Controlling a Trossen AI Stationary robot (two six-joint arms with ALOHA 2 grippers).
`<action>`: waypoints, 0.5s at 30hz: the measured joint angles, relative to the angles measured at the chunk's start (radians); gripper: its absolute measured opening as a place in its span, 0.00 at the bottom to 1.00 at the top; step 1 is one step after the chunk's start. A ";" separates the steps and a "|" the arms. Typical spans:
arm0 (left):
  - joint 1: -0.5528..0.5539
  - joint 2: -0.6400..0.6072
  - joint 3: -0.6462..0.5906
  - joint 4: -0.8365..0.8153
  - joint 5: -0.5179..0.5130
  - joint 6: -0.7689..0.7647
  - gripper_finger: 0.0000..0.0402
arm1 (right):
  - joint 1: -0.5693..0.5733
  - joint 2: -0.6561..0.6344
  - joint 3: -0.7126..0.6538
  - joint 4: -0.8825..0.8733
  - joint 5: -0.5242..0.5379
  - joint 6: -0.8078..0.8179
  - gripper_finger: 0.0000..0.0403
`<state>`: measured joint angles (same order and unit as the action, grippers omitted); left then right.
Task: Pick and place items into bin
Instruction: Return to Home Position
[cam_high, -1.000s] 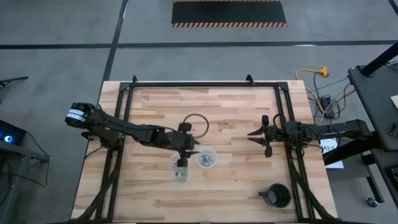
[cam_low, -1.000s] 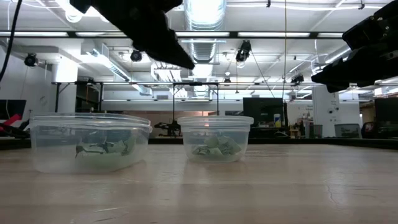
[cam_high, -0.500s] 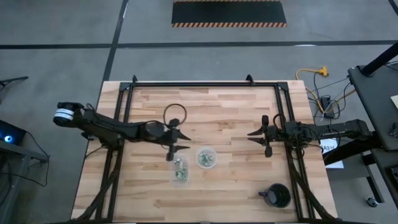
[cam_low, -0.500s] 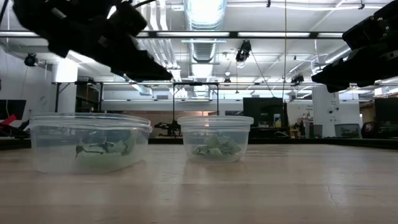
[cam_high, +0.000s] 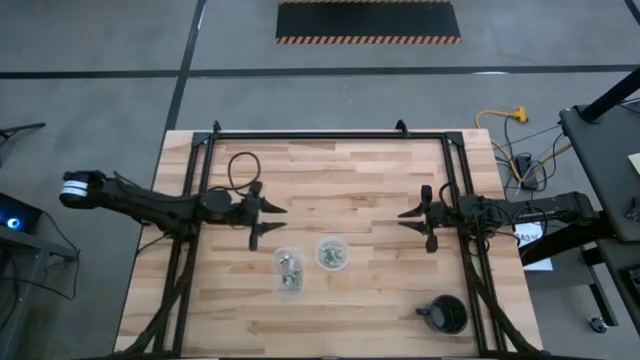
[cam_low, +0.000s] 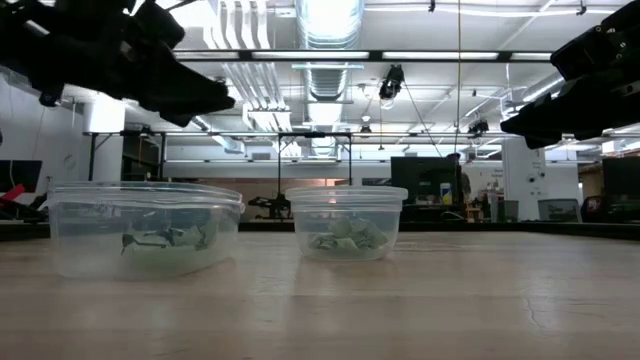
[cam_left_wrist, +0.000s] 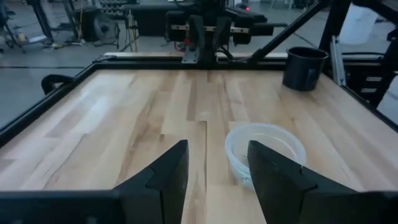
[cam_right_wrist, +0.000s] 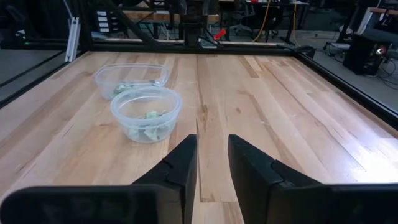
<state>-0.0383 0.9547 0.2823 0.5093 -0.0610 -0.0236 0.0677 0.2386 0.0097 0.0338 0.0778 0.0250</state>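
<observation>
Your left gripper (cam_high: 278, 210) hangs above the surface on its own side, well apart from the bins (cam_high: 276, 272). Its fingers (cam_left_wrist: 165, 177) stand partly open with nothing between them. The right gripper (cam_high: 403, 214) waits across from it, its fingers only a little apart and also empty. The items (cam_low: 165, 240) lie inside the two bins, and I can make out none loose on the surface, so the sorting looks finished.

The step in hand looks like taking the left arm home. Draw it straight back along its own line and hold its height, so the fingers never dip toward the bin rims. Leave the fingers as they are, since there is nothing to carry or drop. Use the right arm's pose as your mirror for where to stop. The mug (cam_high: 446, 315) sits in the corner by the right arm, well outside your path.
</observation>
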 joint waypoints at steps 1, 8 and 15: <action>0.000 -0.021 -0.015 0.000 0.000 -0.004 0.37 | 0.000 0.000 0.000 0.000 0.000 -0.002 0.20; 0.000 -0.140 -0.094 -0.003 -0.031 -0.023 0.37 | 0.000 0.000 0.000 0.000 0.000 0.000 0.20; 0.000 -0.248 -0.151 0.000 -0.049 -0.031 0.37 | 0.000 0.000 0.000 0.000 0.000 -0.001 0.18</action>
<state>-0.0387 0.7067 0.1311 0.5096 -0.1104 -0.0547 0.0676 0.2386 0.0097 0.0338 0.0780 0.0239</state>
